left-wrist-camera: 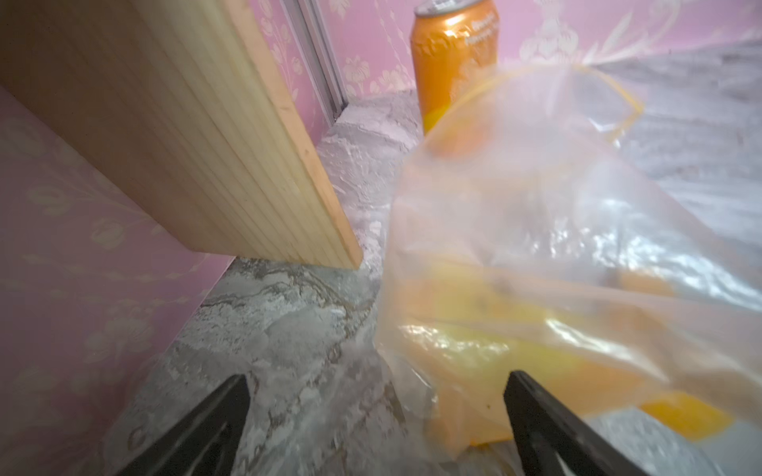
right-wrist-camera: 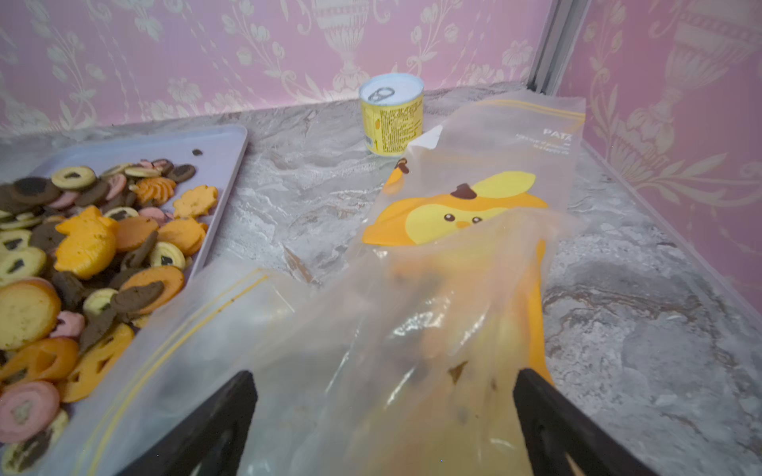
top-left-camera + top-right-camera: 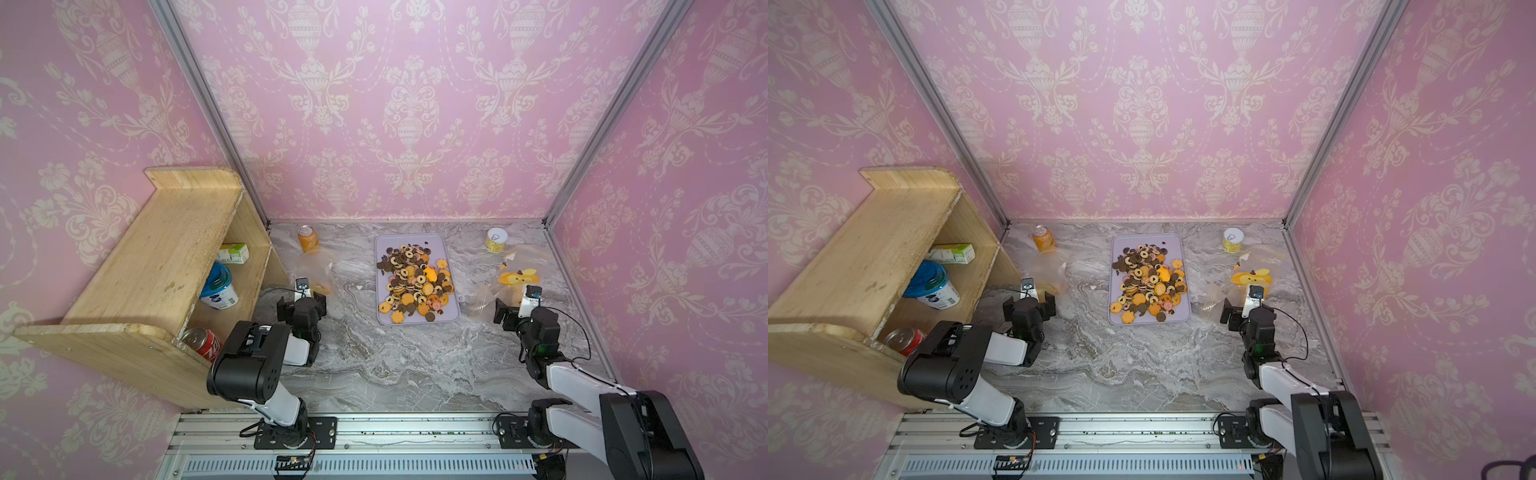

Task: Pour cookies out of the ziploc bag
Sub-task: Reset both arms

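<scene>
Black left end effector (image 1: 377, 375), right end effector (image 2: 384, 371) wide open (bags (image 1: 556, 247) (image 2: 412, 313) unclamped)

Three ziploc bags (image 2: 474, 214), one tray (image 3: 415, 320), dozens of cookies (image 3: 415, 278), three cans (image 3: 308, 239)

An orange can (image 3: 308, 240) is standing far left by the wooden shelf (image 3: 174, 237), a yellow tin (image 3: 496, 241) far right.

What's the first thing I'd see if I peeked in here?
The big colourful heap of cookies, piled on a lavender tray in the middle of the marble table. Then the yellow cartoon face on a clear ziploc bag lying right of the tray, and the pink flowery wallpaper all around.
</scene>
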Action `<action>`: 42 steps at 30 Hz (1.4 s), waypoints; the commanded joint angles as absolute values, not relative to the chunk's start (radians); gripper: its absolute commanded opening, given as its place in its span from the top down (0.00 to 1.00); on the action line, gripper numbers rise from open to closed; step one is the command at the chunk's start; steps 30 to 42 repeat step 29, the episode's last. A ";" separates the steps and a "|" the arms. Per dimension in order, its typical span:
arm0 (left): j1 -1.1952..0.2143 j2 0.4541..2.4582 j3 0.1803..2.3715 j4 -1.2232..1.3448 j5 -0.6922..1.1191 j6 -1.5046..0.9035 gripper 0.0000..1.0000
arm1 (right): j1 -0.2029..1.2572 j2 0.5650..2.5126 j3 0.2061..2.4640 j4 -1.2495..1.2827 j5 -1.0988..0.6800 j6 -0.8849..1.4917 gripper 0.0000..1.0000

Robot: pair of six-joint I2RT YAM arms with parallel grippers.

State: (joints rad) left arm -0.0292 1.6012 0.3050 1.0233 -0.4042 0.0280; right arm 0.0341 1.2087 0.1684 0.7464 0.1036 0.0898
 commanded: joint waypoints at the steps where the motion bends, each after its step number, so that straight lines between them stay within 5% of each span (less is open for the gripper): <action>1: 0.016 1.643 0.321 1.079 -0.195 -0.040 0.01 | 0.060 1.368 0.222 1.004 0.106 0.011 0.00; 4: 0.021 1.618 0.367 0.962 -0.103 -0.032 0.01 | 0.084 1.539 0.258 1.138 0.113 -0.021 0.00; 6: 0.024 1.638 0.350 1.023 -0.140 -0.035 0.01 | 0.081 1.480 0.364 0.831 0.149 0.010 0.00; 9: 0.022 1.633 0.355 1.006 -0.144 -0.032 0.01 | 0.026 1.496 0.395 0.796 0.085 0.050 0.00; 42: 0.026 1.633 0.359 1.002 -0.052 -0.006 0.01 | 0.027 1.499 0.390 0.808 0.087 0.050 0.00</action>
